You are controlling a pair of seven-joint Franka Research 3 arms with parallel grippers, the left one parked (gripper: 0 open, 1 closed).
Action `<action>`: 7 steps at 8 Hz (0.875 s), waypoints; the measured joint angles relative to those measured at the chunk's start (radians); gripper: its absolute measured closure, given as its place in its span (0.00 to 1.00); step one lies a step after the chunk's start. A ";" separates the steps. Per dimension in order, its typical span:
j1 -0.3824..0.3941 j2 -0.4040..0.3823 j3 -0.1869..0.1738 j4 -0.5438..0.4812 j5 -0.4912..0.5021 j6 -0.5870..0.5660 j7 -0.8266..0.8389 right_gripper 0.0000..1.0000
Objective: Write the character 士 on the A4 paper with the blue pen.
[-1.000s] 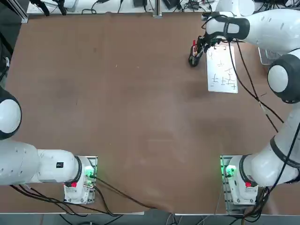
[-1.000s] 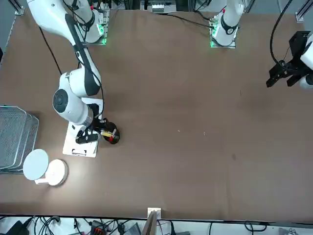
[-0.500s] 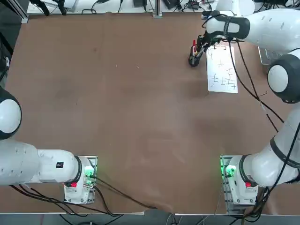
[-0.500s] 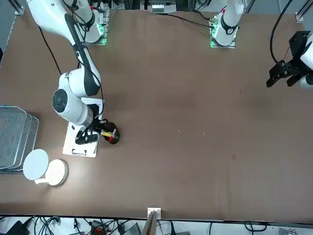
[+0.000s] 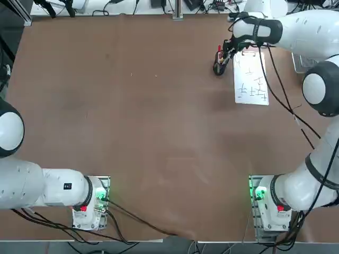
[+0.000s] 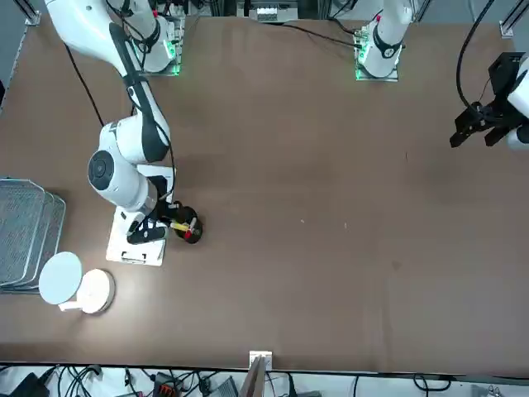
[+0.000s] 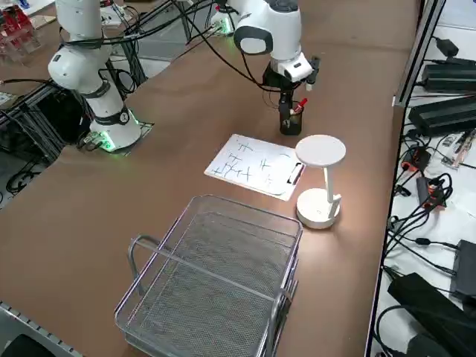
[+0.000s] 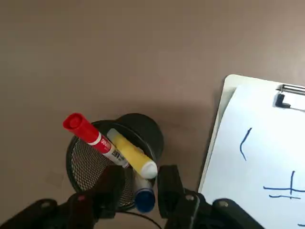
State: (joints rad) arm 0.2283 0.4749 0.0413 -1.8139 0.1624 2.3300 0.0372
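Note:
The blue pen [image 8: 144,198] stands in a black mesh pen holder [image 8: 86,162] with a red pen [image 8: 88,133] and a yellow pen [image 8: 131,155]. My right gripper [image 8: 142,180] is lowered over the holder [image 5: 218,67], open, with one finger on each side of the blue pen's top and a narrow gap still showing. The A4 paper [image 5: 251,79] lies just beside the holder, clipped at its far short edge [image 8: 290,93], with rows of handwritten characters. In the right side view the gripper [image 7: 286,100] hangs straight above the holder [image 7: 291,120].
A white desk lamp [image 7: 320,182] stands next to the paper's clip end. A wire mesh basket [image 7: 216,282] sits further along the table's right side. Cables hang from the right arm over the paper.
The right arm stays over the pen holder with hardly any shift. Pens and paper lie as before.

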 joint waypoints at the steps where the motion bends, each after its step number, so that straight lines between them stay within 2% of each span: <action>1: 0.000 0.000 0.000 0.000 0.000 -0.001 0.000 0.53; 7: 0.000 0.001 0.000 0.000 0.002 -0.014 0.000 0.55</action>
State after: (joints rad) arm 0.2283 0.4764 0.0413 -1.8139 0.1641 2.3165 0.0371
